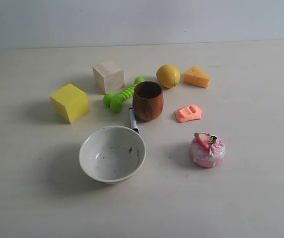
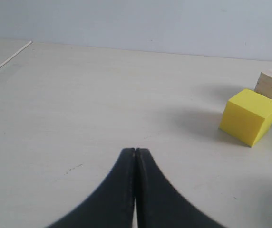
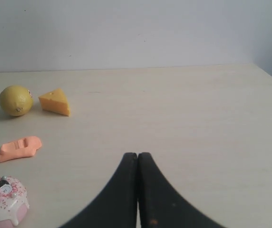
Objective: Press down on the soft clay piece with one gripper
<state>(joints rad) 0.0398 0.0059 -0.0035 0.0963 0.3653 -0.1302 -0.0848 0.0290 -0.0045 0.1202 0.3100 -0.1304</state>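
Observation:
The soft clay piece [image 1: 188, 113] is a small salmon-orange flattish lump lying on the table right of the wooden cup, between the lemon and the pink cake. The right wrist view also shows the clay piece [image 3: 18, 148], well off to one side of my right gripper [image 3: 137, 155], which is shut with nothing in it over bare table. My left gripper [image 2: 134, 150] is shut and empty too, over bare table some way from the yellow cube [image 2: 248, 116]. Neither gripper shows in the exterior view.
Around the clay stand a brown wooden cup [image 1: 148, 100], a lemon [image 1: 168, 76], a cheese wedge [image 1: 196, 77] and a pink strawberry cake [image 1: 207, 149]. A white bowl [image 1: 112, 153], a marker [image 1: 133, 120], a green toy [image 1: 123, 94], a yellow cube [image 1: 70, 102] and a wooden block [image 1: 108, 76] lie further left.

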